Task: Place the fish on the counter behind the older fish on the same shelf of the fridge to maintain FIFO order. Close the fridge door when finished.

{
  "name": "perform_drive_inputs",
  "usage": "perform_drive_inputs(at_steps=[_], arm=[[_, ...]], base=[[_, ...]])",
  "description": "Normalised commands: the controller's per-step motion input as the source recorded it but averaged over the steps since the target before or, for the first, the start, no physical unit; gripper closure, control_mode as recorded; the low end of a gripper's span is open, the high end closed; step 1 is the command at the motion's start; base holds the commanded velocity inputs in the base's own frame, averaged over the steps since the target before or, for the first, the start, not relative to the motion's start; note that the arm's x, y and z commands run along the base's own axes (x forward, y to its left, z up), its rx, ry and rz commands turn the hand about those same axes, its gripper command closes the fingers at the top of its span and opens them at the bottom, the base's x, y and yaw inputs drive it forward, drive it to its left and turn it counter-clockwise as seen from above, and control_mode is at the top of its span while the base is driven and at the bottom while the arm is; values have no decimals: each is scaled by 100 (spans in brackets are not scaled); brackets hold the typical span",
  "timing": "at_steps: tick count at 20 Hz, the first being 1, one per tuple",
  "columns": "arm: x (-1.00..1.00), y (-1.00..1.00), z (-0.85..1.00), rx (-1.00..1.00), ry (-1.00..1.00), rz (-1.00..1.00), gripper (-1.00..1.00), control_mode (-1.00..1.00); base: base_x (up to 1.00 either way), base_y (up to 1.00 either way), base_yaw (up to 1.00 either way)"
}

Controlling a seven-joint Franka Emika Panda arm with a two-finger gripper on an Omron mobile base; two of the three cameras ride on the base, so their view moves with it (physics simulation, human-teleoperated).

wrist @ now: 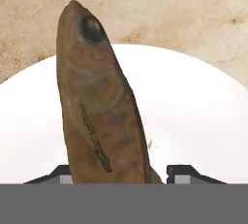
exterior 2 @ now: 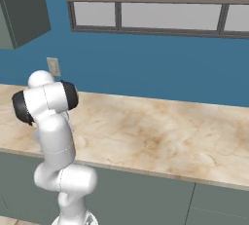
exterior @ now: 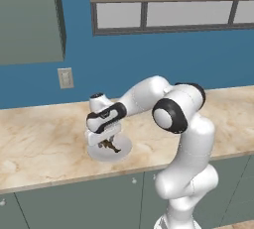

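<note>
The small brown mottled fish point(exterior: 111, 146) lies on a white plate point(exterior: 127, 148) on the beige marble counter point(exterior: 39, 139). My gripper point(exterior: 106, 141) reaches down over the plate from the bent arm. In the hand view the fish point(wrist: 101, 111) runs lengthwise between my gripper's point(wrist: 121, 177) two fingertips point(wrist: 183, 173), head pointing away, over the plate point(wrist: 198, 111). The fingers stand close to the fish's flanks, with a thin gap on the right side. The counter point(exterior 2: 155, 131) stretches to the right of the arm. The fridge, its shelf, its door and the older fish are out of view.
A wall outlet point(exterior: 65, 78) sits on the blue wall behind the counter. A grey-green upper cabinet point(exterior: 30, 20) hangs at the left and a window point(exterior: 163, 15) runs along the top. Grey-green cabinet fronts point(exterior: 79, 198) stand below the counter's front edge.
</note>
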Motion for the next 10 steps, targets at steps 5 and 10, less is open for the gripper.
perform_drive_inputs(at_steps=[5,10], arm=[[-19,-22,32,0,-13,0,100,-100],[-45,-55,99,0,-25,1,100,-100]], base=[[0,0,0],[0,0,0]])
